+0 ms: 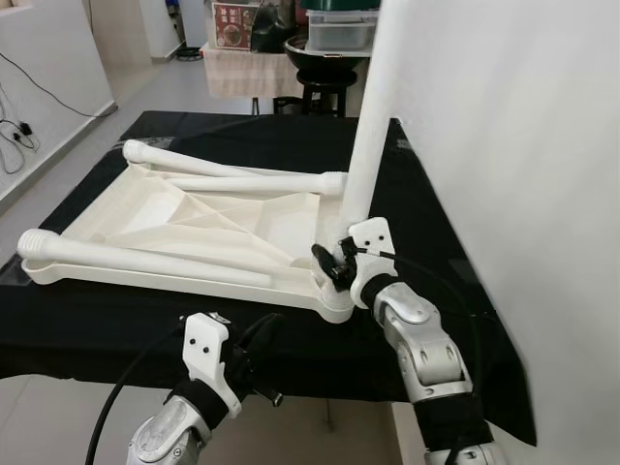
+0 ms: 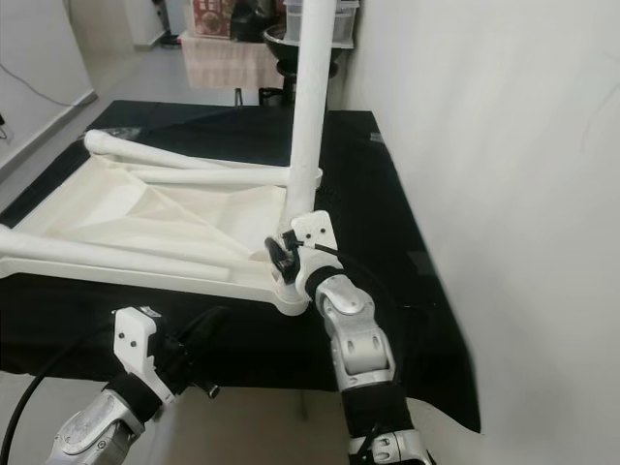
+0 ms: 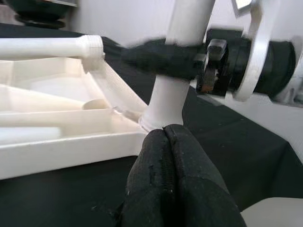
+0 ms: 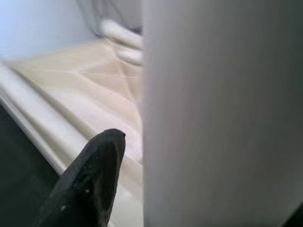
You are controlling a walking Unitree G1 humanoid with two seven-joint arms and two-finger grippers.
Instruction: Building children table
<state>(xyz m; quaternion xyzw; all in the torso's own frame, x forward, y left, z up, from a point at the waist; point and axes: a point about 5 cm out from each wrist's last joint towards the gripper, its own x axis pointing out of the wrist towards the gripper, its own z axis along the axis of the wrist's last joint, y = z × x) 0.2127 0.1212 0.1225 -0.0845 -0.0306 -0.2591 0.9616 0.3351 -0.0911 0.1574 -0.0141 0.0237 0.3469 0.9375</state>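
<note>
Upside-down white children's table top (image 1: 165, 228) lies on the black-covered tabletop (image 1: 426, 223). Right gripper (image 1: 336, 263) is open around the upright white leg (image 1: 373, 126) at its near right corner. Left gripper (image 1: 260, 341) hovers at the tabletop's near edge, fingers pressed together. Three loose legs (image 1: 145, 260) lie on it.

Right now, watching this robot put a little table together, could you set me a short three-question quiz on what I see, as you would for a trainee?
1. True or false: the right hand grips the upright leg near its base.
2. How many legs lie flat across the upturned tabletop? A) one B) three C) five
3. Fill in: the left hand hovers over the black ____, holding nothing.

Key
1. False. Its fingers are open around the upright leg just above the tabletop's corner.
2. B. Three legs lie flat.
3. Cloth. The left hand's fingers are pressed together.
</note>
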